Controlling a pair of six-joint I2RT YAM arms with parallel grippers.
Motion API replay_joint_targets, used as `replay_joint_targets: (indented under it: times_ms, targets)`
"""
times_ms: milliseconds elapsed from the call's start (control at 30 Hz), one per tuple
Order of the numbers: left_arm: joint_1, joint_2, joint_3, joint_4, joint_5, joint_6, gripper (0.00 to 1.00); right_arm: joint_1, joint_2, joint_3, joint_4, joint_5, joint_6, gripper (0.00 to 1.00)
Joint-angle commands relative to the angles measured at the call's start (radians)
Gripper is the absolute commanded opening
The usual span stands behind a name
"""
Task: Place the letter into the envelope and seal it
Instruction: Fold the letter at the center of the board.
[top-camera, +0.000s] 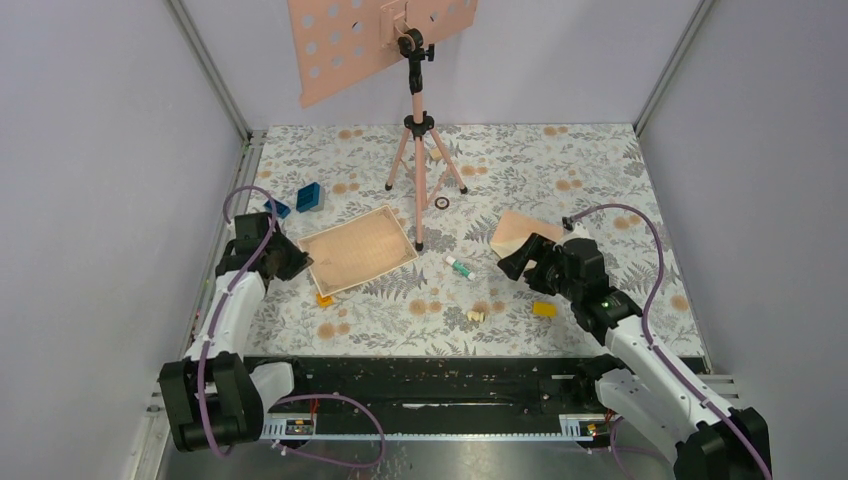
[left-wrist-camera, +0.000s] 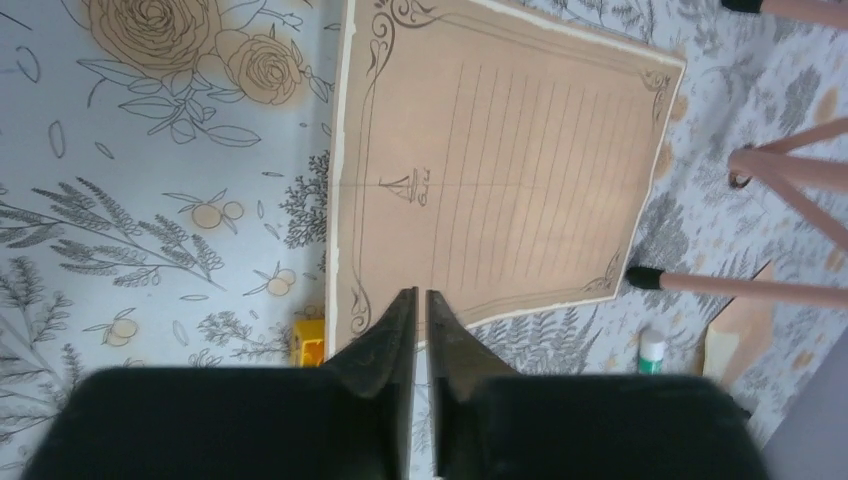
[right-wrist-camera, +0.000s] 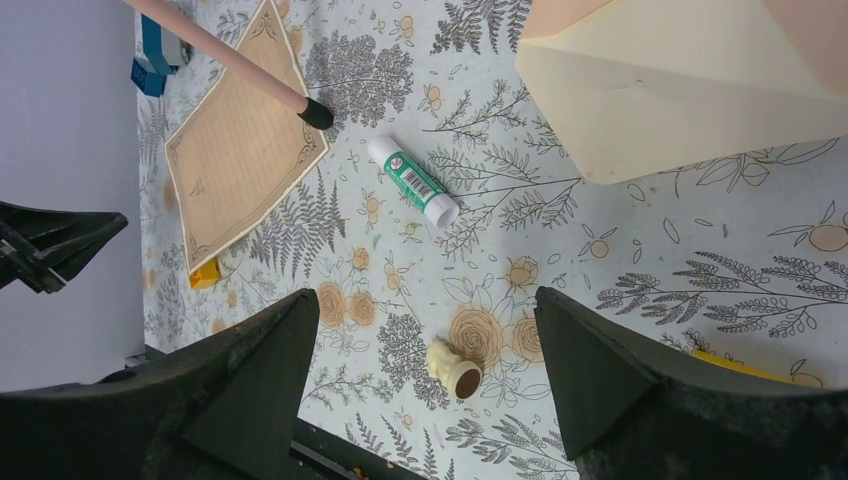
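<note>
Overhead, progress: nothing done yet; the letter (top-camera: 358, 250) lies outside the envelope (top-camera: 520, 232), well apart from it. By my reading, the pickup is only beginning, and inserting and sealing are both left.
Overhead, letter place: flat on the table (top-camera: 600, 160), in its left half, with one corner near the closest foot of the stand (top-camera: 416, 100).
Overhead, letter axis: long axis runs across the table, right end swung toward the far edge; one short edge faces the left gripper (top-camera: 300, 262).
Overhead, envelope place: right half of the table, just beyond the right gripper (top-camera: 515, 262).
Left wrist, claw: pinched to a slit, tips over the letter's short edge; no paper is caught between them.
Left wrist, letter face: ruled, ornamented side up.
Right wrist, claw: spread wide, nothing between the fingers.
Right wrist, envelope: ahead of the claw, cream face showing; a glue stick (right-wrist-camera: 412, 180) lies between it and the letter.
</note>
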Motion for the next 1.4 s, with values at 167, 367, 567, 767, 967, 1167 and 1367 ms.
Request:
replay_joint_targets:
  times_ms: [167,367,567,767,967,1167,1367]
  targets:
    - [0.008,0.043,0.043,-0.030,-0.014,0.039,0.94,0.004,0.043,0.055,0.006,-0.001,-0.014,0.87]
    - [0.037,0.137,0.034,0.078,0.173,0.034,0.99,0.004,0.039,0.041,0.008,0.005,-0.010,0.87]
    - [0.037,0.096,-0.042,0.124,0.002,-0.006,0.98,0.004,0.032,0.035,0.007,0.018,-0.013,0.87]
    - [0.037,0.049,-0.129,0.261,0.053,-0.007,0.94,0.004,0.062,0.047,0.024,0.014,-0.014,0.87]
    - [0.058,0.196,-0.116,0.284,0.165,-0.034,0.91,0.003,0.088,0.051,0.051,-0.012,0.009,0.87]
    - [0.072,0.249,-0.153,0.405,0.212,-0.102,0.79,0.004,0.059,0.041,0.031,0.000,0.004,0.87]
    - [0.081,0.263,-0.174,0.476,0.241,-0.133,0.44,0.004,0.047,0.034,0.017,0.008,0.004,0.87]
